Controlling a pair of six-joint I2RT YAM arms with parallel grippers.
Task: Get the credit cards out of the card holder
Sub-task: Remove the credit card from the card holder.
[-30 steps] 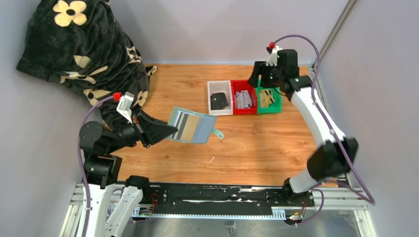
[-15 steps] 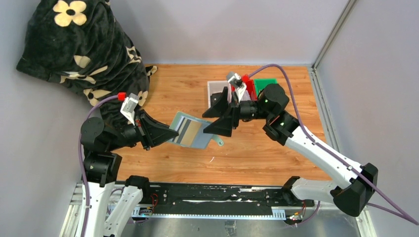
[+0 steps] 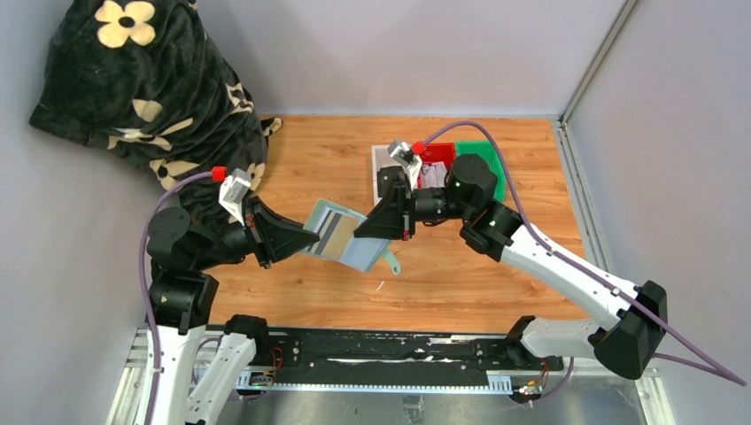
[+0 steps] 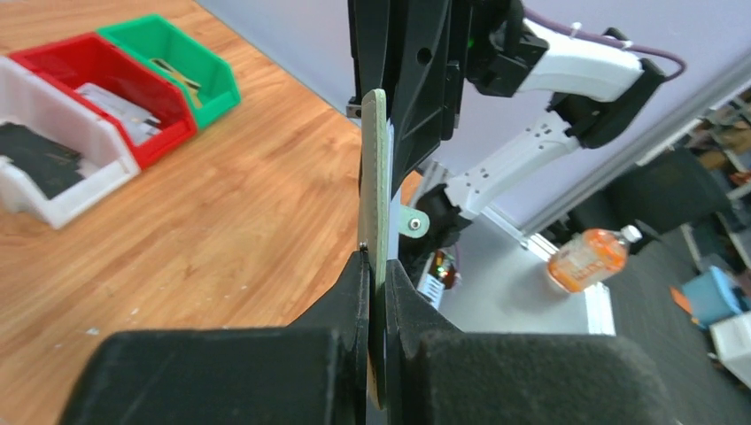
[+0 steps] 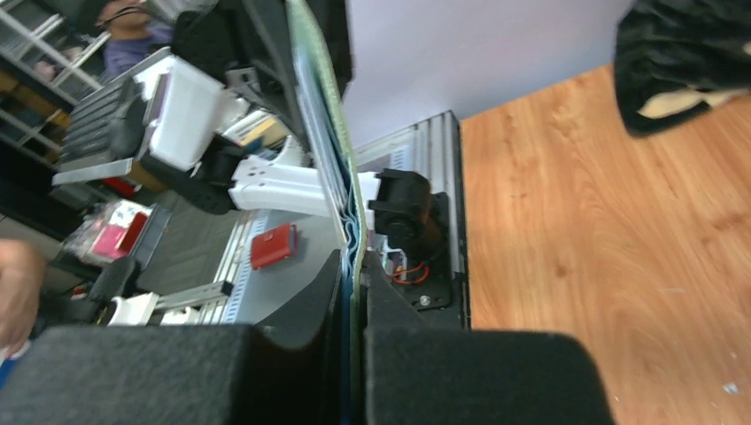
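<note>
Top external: card holder (image 3: 341, 239) gripped at opposite edges by closed left fingers (image 3: 283, 237), right fingers (image 3: 381, 221).

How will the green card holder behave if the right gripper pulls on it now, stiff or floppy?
It will probably stay fairly flat while both grip it: the card holder looks straight edge-on between the left gripper and right gripper. It is likely soft otherwise, since its closing tab hangs free. The cards inside probably lend most of the stiffness.
</note>
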